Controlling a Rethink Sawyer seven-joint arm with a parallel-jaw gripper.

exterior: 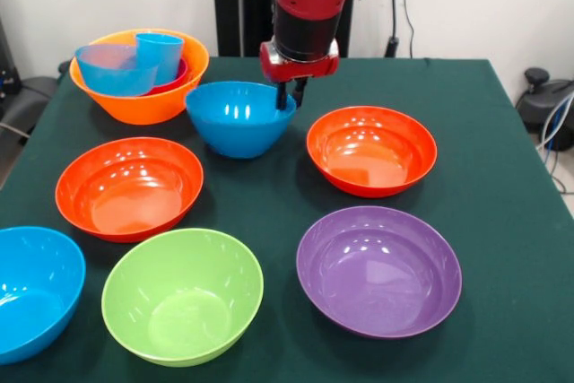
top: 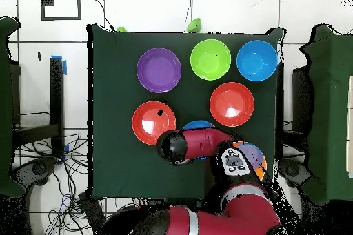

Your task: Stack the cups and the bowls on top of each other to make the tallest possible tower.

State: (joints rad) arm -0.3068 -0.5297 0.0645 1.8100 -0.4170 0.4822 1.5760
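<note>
My gripper (exterior: 291, 93) is at the right rim of a blue bowl (exterior: 235, 119) at the table's far middle. One finger is inside the bowl and one outside, still a little apart. The bowl rests on the cloth. In the overhead view the arm hides the gripper and only a sliver of this bowl (top: 200, 124) shows. At the far left an orange bowl (exterior: 143, 107) holds a light-blue tumbler (exterior: 161, 54), a light-blue dish (exterior: 112, 71) and a small red cup (exterior: 177, 79). Two red-orange bowls (exterior: 130, 187) (exterior: 372, 150), a purple bowl (exterior: 378, 268), a lime green bowl (exterior: 182, 295) and a second blue bowl (exterior: 31, 289) stand apart, all upright.
The dark green table (exterior: 502, 186) has bare cloth along its right side. Black pedestal posts (exterior: 242, 6) stand behind the far edge. Cables and chairs sit beyond both table sides.
</note>
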